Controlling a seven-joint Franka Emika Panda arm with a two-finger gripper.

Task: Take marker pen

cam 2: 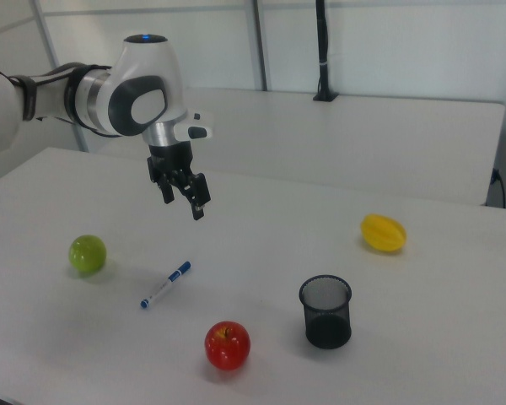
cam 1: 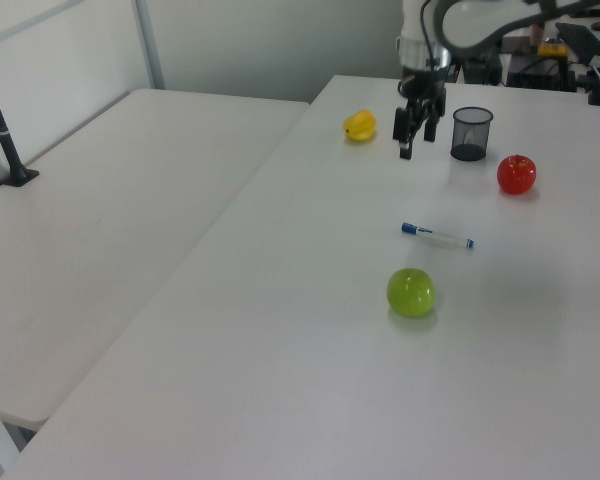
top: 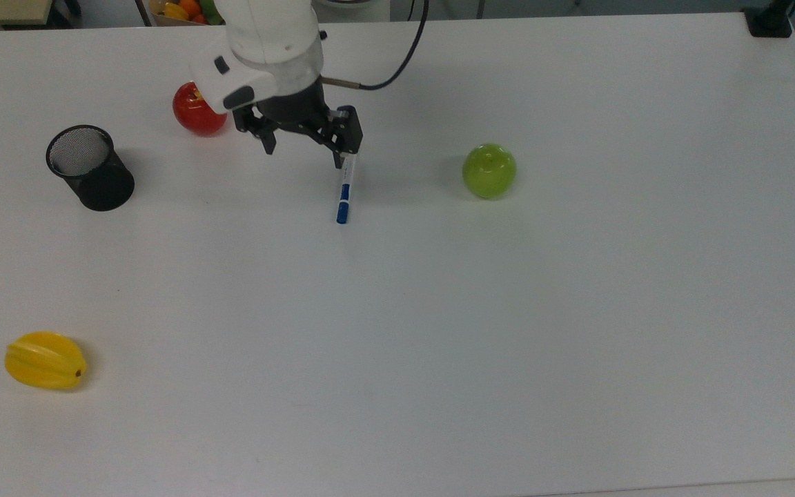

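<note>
White table, marker pen lying flat, well below spread, empty fingers

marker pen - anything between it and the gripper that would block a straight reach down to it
Nothing visible does. The marker pen lies alone on the white table, and the open gripper hangs in the air above it. The green apple, red apple and black mesh cup all sit off to the sides, apart from the pen.
</note>
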